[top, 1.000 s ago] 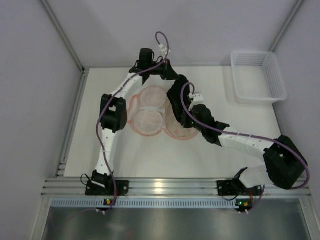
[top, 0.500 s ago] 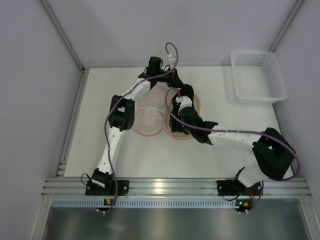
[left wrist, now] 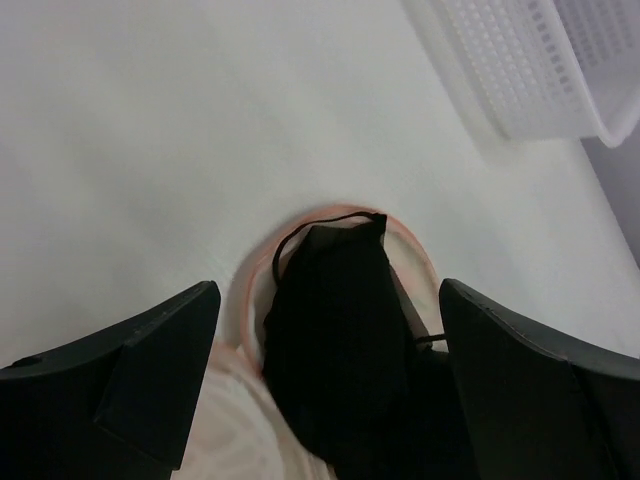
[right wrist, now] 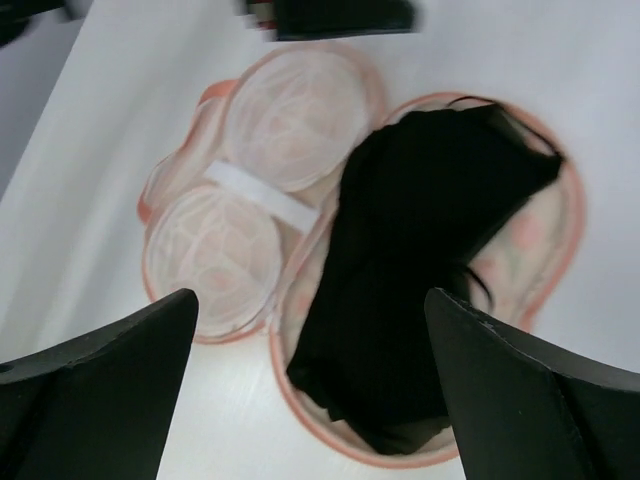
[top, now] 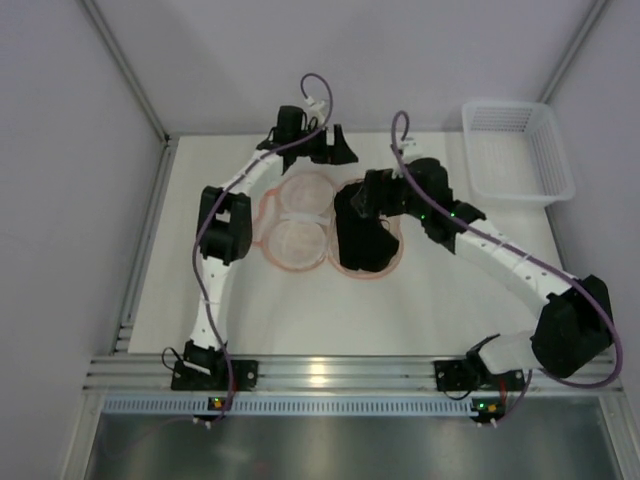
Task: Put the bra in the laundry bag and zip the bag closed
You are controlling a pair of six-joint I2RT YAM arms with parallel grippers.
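1. Black fabric, the bra [top: 365, 235], lies bunched in one half of the laundry bag [top: 298, 240], just right of centre in the top view. It covers most of that half, and the pink rim shows around it.
2. From where I stand the bag is spread flat and unzipped. Its other half lies to the left of the bra, showing two pale round pads with a white strip [right wrist: 260, 195] between them.
3. In the right wrist view the bra [right wrist: 420, 270] fills the middle and right of the frame, and the pads of the bag [right wrist: 210, 260] sit at the left.
4. In the left wrist view the bra [left wrist: 335, 340] sits low in the centre, with the curve of the bag [left wrist: 245, 290] arching around its top.
5. Over the far edge of the bag, upper centre of the top view, hangs the left gripper [top: 338, 152]. Its jaws are spread wide with nothing between them — the wrist view shows the left gripper [left wrist: 328, 288] with its fingers at either bottom corner.
6. Just right of it and above the top of the bra is the right gripper [top: 362, 195]. It too is splayed wide and holds nothing; the same shows for it [right wrist: 310, 295] in its own camera.
7. All of this rests on the white table [top: 450, 300].
8. Well off at the upper right of the top view stands a white mesh basket [top: 518, 150], which also shows at the top right of the left wrist view [left wrist: 520, 60].
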